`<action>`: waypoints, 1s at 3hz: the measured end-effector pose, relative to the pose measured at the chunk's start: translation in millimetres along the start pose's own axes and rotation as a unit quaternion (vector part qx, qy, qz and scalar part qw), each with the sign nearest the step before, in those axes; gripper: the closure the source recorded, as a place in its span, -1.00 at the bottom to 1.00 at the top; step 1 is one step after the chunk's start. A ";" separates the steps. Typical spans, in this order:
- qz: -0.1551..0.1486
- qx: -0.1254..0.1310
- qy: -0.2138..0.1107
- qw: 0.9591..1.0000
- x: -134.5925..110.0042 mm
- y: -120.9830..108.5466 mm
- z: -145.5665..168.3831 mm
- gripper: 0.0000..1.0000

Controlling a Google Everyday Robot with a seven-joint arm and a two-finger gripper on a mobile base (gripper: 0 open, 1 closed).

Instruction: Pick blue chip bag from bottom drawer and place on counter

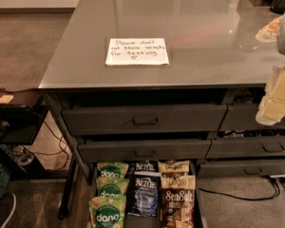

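Observation:
The bottom drawer is pulled open at the bottom centre and holds three rows of snack bags. A navy blue chip bag with white "Kettle" lettering lies in the middle row, with a second one behind it. Green "dang" bags fill the left row and tan-and-brown bags the right row. The grey glossy counter bears a white handwritten note. My gripper is pale and hangs at the right edge, beside the counter's front right corner, well above and to the right of the drawer.
Two flat drawer fronts with bar handles sit above the open drawer. More drawers are at the right. A dark low table stands at the left. Cables lie on the floor at the right. A shoe is at the bottom left.

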State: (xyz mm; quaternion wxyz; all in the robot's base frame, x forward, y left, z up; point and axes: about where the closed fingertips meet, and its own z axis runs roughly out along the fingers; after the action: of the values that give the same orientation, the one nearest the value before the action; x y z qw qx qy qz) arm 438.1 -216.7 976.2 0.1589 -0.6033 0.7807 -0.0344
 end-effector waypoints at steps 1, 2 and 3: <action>0.000 0.000 0.000 1.000 0.0 0.0 0.1 -1.00; 0.000 -0.002 -0.017 1.000 -2.8 4.3 16.2 -1.00; -0.005 -0.012 -0.060 0.998 -13.9 27.0 56.7 -1.00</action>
State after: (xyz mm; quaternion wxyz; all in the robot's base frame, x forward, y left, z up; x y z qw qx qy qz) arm 432.5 -188.3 918.7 0.1976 -0.6102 0.7671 0.0107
